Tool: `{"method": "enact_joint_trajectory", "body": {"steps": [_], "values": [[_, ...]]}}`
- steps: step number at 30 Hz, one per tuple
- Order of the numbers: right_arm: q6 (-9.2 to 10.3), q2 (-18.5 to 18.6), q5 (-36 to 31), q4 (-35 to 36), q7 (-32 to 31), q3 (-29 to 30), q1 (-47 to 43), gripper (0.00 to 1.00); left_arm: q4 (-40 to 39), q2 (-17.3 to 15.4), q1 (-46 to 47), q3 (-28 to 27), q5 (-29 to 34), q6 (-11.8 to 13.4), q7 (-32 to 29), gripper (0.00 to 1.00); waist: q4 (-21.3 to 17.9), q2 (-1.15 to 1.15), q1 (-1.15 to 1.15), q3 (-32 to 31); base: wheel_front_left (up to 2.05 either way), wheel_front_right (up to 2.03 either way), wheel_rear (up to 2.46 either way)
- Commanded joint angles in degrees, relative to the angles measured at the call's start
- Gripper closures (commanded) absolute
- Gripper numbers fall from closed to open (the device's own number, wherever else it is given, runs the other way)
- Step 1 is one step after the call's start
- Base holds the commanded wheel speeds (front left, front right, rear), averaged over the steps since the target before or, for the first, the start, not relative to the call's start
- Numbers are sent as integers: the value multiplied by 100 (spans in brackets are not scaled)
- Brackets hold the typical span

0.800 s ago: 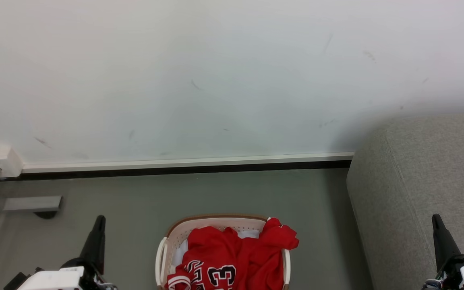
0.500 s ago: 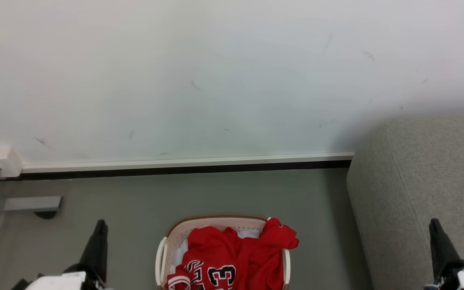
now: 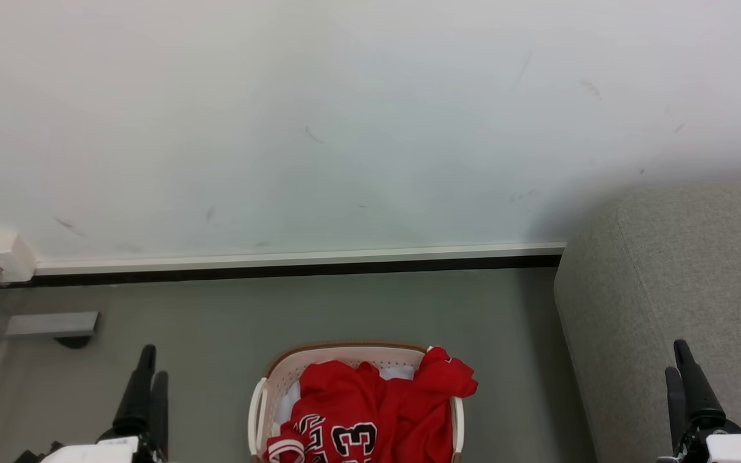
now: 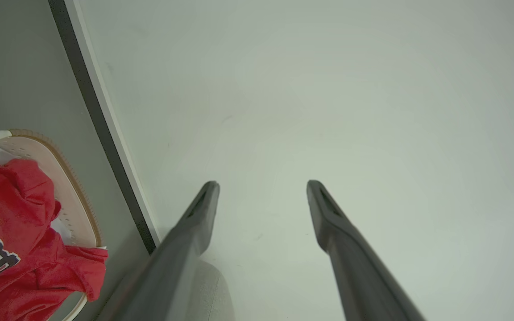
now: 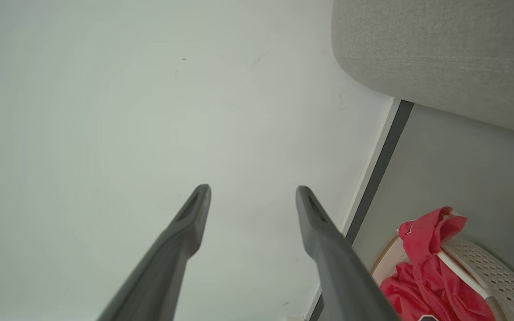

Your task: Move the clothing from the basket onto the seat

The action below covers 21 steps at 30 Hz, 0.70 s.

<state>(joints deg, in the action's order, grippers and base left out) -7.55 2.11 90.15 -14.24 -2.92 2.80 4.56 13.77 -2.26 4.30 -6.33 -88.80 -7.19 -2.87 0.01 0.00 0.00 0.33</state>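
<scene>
Left claw [image 3: 154, 361] and right claw [image 3: 675, 357] are both empty, jaws apart. The basket [image 3: 345, 350] holding the jerseys [image 3: 370, 411] sits between them, with the sofa [image 3: 666, 257] beside the right one. In the left wrist view, the jerseys lie off to the claw's left. In the right wrist view, they lie to its lower right, below the sofa. The risk is pinching the lining [image 3: 399, 373] along with the cloth, which would likely drag the basket up too.

Clothing [image 3: 370, 411] lies in the basket [image 3: 287, 373] (on the floor [image 3: 216, 308]), seat [image 3: 679, 270] to its right.
</scene>
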Motion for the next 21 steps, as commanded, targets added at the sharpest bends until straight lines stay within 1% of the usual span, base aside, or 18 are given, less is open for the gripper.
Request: {"method": "enact_joint_trajectory", "body": {"steps": [1,11,21], "values": [[1,63,-115,163,60,-30,158,0,-171,-35,141,-18,212,-17,59,0,-3,0,0,2,0,0,0],[2,69,-933,356,308,-217,195,0,-394,-42,110,10,1338,-20,307,0,-15,0,0,18,0,0,0],[3,129,-2008,498,529,-415,234,0,-557,-49,61,-21,2625,-23,529,0,-33,0,0,19,0,0,0]]}}
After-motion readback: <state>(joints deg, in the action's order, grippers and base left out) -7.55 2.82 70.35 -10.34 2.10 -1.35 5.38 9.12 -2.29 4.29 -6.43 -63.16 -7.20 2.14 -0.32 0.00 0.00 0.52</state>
